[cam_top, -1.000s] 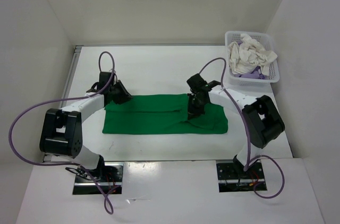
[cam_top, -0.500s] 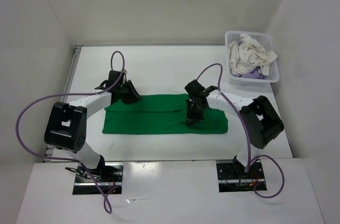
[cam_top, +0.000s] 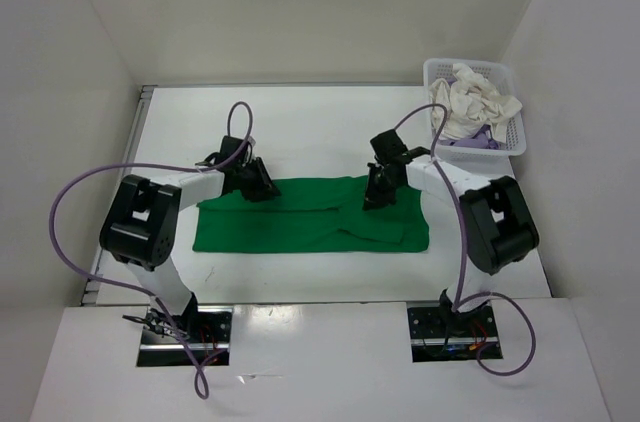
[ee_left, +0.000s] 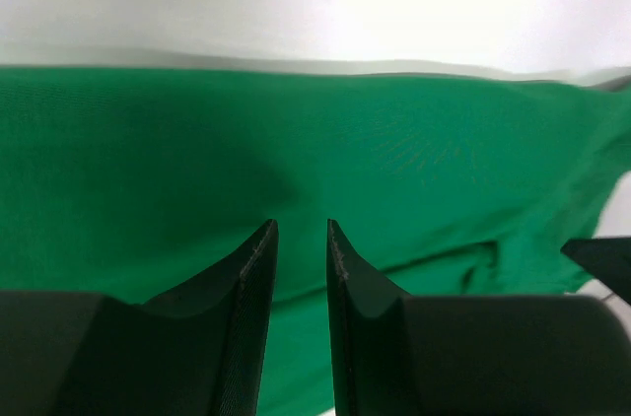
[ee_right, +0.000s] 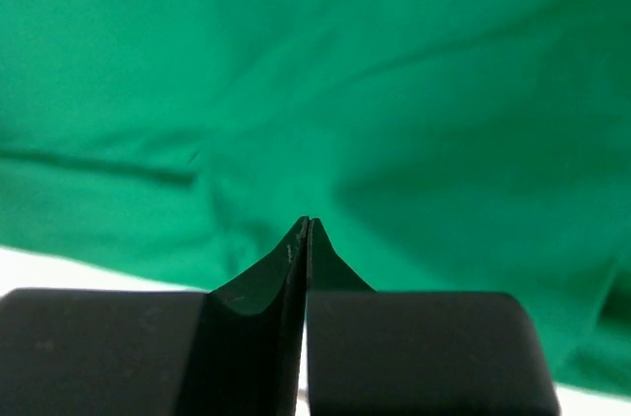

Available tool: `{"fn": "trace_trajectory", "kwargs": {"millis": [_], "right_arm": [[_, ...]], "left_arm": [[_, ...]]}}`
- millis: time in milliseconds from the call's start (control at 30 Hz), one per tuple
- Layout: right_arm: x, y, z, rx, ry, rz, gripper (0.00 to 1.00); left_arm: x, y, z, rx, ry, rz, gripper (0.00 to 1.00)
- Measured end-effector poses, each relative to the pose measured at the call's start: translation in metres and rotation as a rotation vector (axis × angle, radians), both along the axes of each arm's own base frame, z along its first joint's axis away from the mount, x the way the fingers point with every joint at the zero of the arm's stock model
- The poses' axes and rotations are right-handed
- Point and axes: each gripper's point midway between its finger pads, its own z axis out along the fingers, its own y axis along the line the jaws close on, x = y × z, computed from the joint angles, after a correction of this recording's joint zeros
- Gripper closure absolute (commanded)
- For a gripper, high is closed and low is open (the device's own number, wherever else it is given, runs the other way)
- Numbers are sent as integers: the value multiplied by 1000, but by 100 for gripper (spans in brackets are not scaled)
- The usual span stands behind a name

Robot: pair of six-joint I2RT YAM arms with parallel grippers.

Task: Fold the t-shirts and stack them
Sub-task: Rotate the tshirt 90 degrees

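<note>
A bright green t-shirt point(cam_top: 300, 224) lies flat on the white table as a long folded strip. My left gripper point(cam_top: 268, 190) hovers at the strip's far left edge. In the left wrist view it point(ee_left: 301, 231) is open by a narrow gap, with nothing between the fingers and green cloth point(ee_left: 394, 150) below. My right gripper point(cam_top: 373, 198) is over the far edge, right of the middle. In the right wrist view it point(ee_right: 308, 223) is shut and empty above the green cloth point(ee_right: 444, 91). A white-cream t-shirt point(cam_top: 468, 102) and a light purple t-shirt point(cam_top: 476, 142) lie crumpled in the basket.
The white lattice basket point(cam_top: 510, 142) stands at the table's back right corner, close to the right wall. White walls close in the table on the left, back and right. Purple cables loop from both arms.
My left gripper has slid right along the shirt's far edge. My right gripper has moved from the middle of the shirt toward its far edge, with its jaws staying shut.
</note>
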Motion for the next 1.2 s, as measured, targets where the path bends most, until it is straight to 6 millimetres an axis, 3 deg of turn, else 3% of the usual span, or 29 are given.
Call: {"fn": "trace_trajectory", "kwargs": {"millis": [67, 167, 300, 400, 500, 600, 633, 733, 767, 833, 900, 1000, 1033, 1133, 1200], "right_arm": [[4, -2, -18, -23, 23, -14, 100], [8, -3, -38, -44, 61, -43, 100], [36, 9, -38, -17, 52, -78, 100], [71, 27, -36, 19, 30, -91, 100], [126, 53, -34, 59, -15, -94, 100], [197, 83, -29, 105, -106, -89, 97], [230, 97, -27, 124, -158, -82, 97], [286, 123, -22, 161, -267, -58, 96], [293, 127, -21, 170, -290, -54, 94], [298, 131, -17, 186, -306, -41, 94], [289, 128, -17, 166, -272, -30, 91], [276, 123, -5, 125, -250, -8, 79], [272, 122, 4, 117, -254, 1, 70], [256, 119, 61, 107, -297, 27, 62], [230, 113, 108, 111, -331, 52, 62]], "left_arm": [[-3, 2, -13, 3, 42, 5, 66], [0, 9, -15, -21, 60, 33, 66], [5, 35, -18, -73, 77, 107, 65], [4, 50, -15, -105, 88, 155, 62], [-4, 60, -4, -89, 81, 178, 61], [-8, 62, 23, -82, 29, 185, 61], [-9, 62, 37, -84, -6, 183, 61], [-10, 63, 75, -99, -117, 176, 64], [-11, 62, 79, -102, -128, 174, 64], [-15, 58, 82, -112, -131, 160, 66], [-22, 53, 74, -110, -102, 147, 68], [-34, 46, 65, -104, -59, 123, 69], [-36, 44, 64, -103, -52, 117, 69], [-37, 43, 64, -100, -47, 114, 75], [-37, 44, 63, -97, -51, 107, 81]]}}
